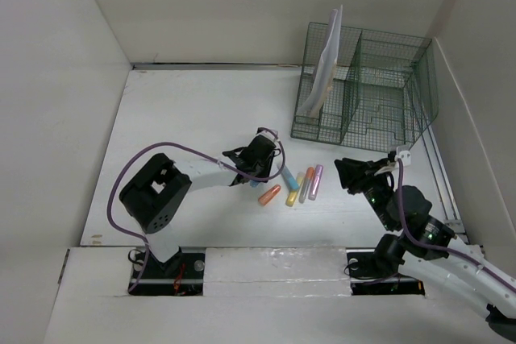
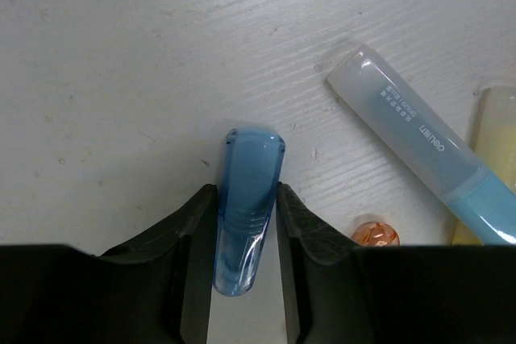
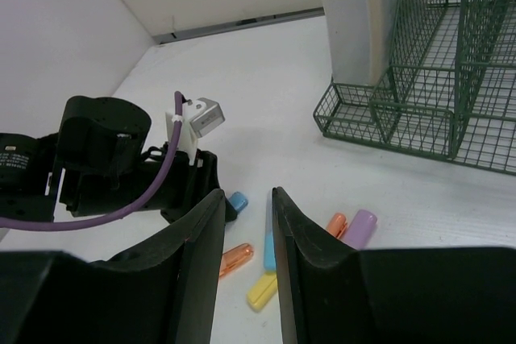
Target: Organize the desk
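Desk [image 1: 185, 118] fills the scene, white and matte, lying right under the left gripper [image 2: 246, 199] and running out on every side of it. Beyond that gripper and off to its right, the dark green wire rack [image 1: 371, 94] sits at the back of the desk, with paper sheets [image 1: 326, 70] standing upright in its leftmost compartment.

Down to the hands now. The left gripper is low over the desk, its two dark fingers [image 2: 189, 227] pressed against either side of a translucent blue marker [image 2: 248, 223], pinching it, with the rounded end poking out past the fingertips. Whether the marker is off the surface, I cannot tell.

The right gripper [image 3: 247, 199] hangs above the desk on the other side of the marker cluster. Its fingers are set a narrow gap apart, with nothing between them.

What crowds the left gripper is a loose row of pens lying flat on the desk. A pale blue-grey highlighter [image 2: 419, 142] lies diagonally just to the right of the pinched marker, close but not touching it. A yellow highlighter [image 2: 496, 142] is just beyond that one. An orange cap end [image 2: 375, 234] shows right beside the right-hand finger. Farthest from the left gripper, nearest the right one, is the purple highlighter [image 1: 315, 181].
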